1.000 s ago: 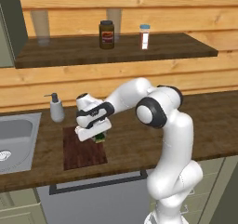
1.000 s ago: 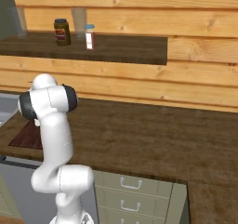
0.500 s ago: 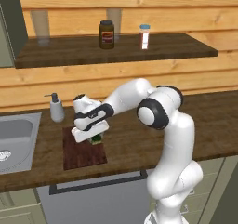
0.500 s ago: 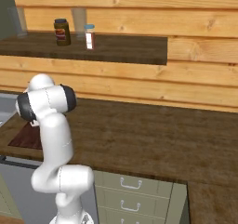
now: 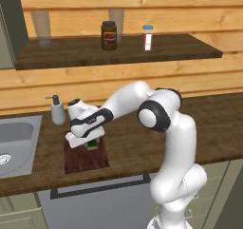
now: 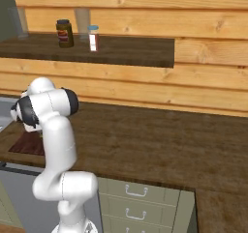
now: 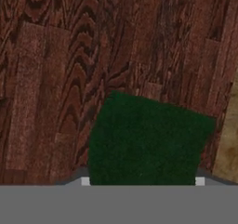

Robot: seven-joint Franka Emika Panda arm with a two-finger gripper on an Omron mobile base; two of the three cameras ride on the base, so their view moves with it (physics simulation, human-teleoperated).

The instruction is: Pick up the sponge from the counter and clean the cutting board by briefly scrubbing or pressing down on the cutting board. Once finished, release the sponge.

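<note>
Step in hand, as I judge it: the scrub itself. End effector low over the cutting board, clamped on the sponge. Sponge sits over the board's far part, toward the wall; in the left base view I cannot tell whether it is pressed onto the wood or just above it.

Hand view: sponge's dark green top lies against reddish-brown grain, with a strip of lighter table just past the board's edge beside the sponge. So the sponge is near one edge of the board, not central.

Next move, by my reckoning: press or rub briefly while keeping on the board, then part the fingers and let the sponge go.

Sponge: small block, matte green; yellow underside barely shows. Board: flat, dark, fine-grained, beside the sink.
</note>
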